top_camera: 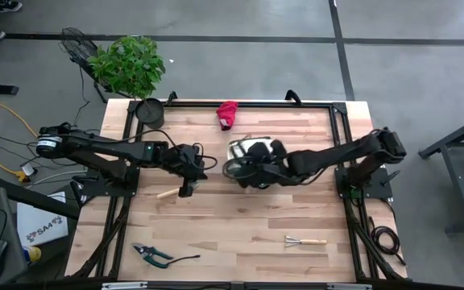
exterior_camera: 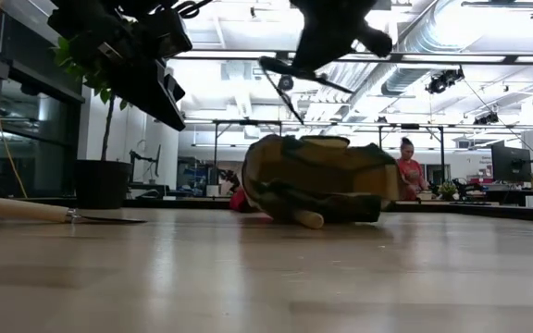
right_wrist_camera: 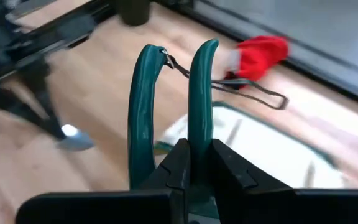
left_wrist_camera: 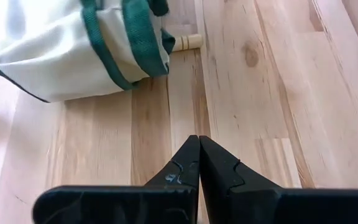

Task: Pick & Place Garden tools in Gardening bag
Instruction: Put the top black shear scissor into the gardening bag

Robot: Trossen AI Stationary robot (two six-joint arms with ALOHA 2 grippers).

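The gardening bag (top_camera: 252, 151), tan with green trim, sits mid-table; in the low view the bag (exterior_camera: 317, 180) slumps, with a wooden handle end (exterior_camera: 308, 219) beside its base. My right gripper (top_camera: 244, 171) hangs over it, shut on green-handled shears (right_wrist_camera: 166, 93). My left gripper (top_camera: 190, 171) hovers shut above bare wood (left_wrist_camera: 199, 149), left of the bag. On the table lie a trowel (top_camera: 167, 192), green-black pruners (top_camera: 153, 255), a mini rake (top_camera: 304, 240) and a red glove (top_camera: 227, 114). My right gripper pinches one green handle (right_wrist_camera: 199, 127) of the shears between its two fingers; the other handle (right_wrist_camera: 143, 106) stands free beside them. The fingers slant down from the table's right and lie along the handle. The shears stick out past the fingertips, lifted clear above the bag.
A black pot (top_camera: 149, 111) with a leafy plant stands at the far left corner. A black frame runs along the table's edges. Open wood lies between the bag and the near edge. A person stands in the room behind the table (exterior_camera: 407, 166).
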